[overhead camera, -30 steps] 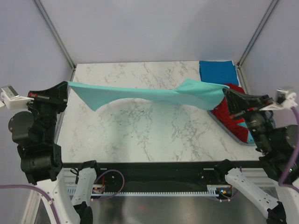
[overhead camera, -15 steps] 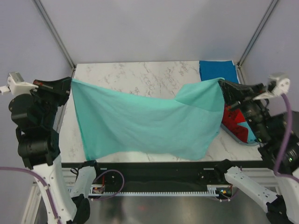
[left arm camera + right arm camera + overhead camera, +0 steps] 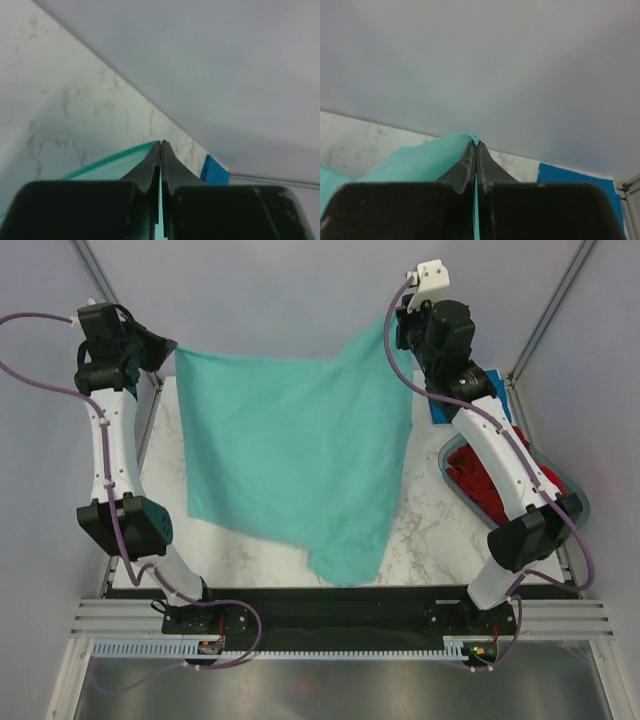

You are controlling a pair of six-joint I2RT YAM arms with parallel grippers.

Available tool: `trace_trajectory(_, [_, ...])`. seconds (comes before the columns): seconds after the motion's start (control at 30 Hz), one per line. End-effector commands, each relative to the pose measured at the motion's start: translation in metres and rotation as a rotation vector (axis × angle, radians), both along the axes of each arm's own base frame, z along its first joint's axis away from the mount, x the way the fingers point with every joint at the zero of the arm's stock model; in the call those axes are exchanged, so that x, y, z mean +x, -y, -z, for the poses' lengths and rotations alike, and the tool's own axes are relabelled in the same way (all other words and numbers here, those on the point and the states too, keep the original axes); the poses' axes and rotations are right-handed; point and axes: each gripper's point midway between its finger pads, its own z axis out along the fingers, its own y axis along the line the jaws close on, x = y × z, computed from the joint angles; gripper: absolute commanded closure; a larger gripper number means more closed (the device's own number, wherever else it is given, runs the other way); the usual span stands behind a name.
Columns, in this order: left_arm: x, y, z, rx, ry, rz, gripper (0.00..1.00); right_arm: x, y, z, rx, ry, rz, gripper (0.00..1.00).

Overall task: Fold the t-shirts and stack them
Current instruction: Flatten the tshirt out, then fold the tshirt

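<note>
**Holding teal shirt spread wide btwn both arms**

Hanging over the marble table (image 3: 425, 530), the teal shirt (image 3: 290, 460) opens out as one broad sheet. Its lowest corner dips toward the near table edge, right of centre. Can't tell whether that tip touches the top. The bottom hem slants, higher on the left side and lower on the right.

At the right side of the table sits an oval blue-grey basket (image 3: 578, 492) w/ red shirts (image 3: 470, 470) bunched inside, partly hidden by the right arm.

Further back, the shirt's top edge runs btwn the two grippers, both up high near the far edge. The left gripper (image 3: 168, 346) pinches the top left corner, jaws clamped together on the fabric. The left wrist view shows the fingertips (image 3: 156, 150) pressed tight w/ a thin teal edge btwn them. The right gripper (image 3: 394, 332) pinches the top right corner the same way. In the right wrist view a small fold of teal cloth (image 3: 420, 160) pokes out at the closed tips.

In the far right corner a blue shirt (image 3: 440, 408) lies flat on the table, apart from the teal one.
</note>
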Motion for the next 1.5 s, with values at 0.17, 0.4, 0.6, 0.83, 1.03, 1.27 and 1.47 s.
trace_trajectory(0.17, [-0.033,0.025,-0.182,0.028,0.467,0.108,0.98,-0.059,0.042,-0.192,0.033,0.481,-0.008,1.0])
trace_trajectory(0.4, [-0.076,0.024,-0.135,0.114,0.36,0.083,0.98,-0.12,0.037,-0.125,0.038,0.365,-0.151,1.0])
trace_trajectory(0.6, [-0.116,0.025,0.002,0.161,0.113,0.095,0.98,-0.162,0.024,0.025,0.128,0.097,-0.27,1.0])
trace_trajectory(0.83, [-0.164,0.025,0.182,0.102,-0.196,0.048,0.98,-0.209,0.008,0.188,0.278,-0.271,-0.328,1.0])
trace_trajectory(1.03, [-0.219,0.027,0.304,0.031,-0.488,0.006,0.98,-0.256,0.04,0.318,0.322,-0.673,-0.081,1.0])
trace_trajectory(1.27, [-0.246,-0.01,0.332,0.045,-0.571,-0.306,0.98,-0.276,0.029,0.329,0.474,-0.755,-0.073,1.0])
trace_trajectory(1.47, [-0.242,-0.019,0.312,0.073,-0.526,-0.347,0.98,-0.279,0.028,0.319,0.497,-0.765,-0.057,1.0])
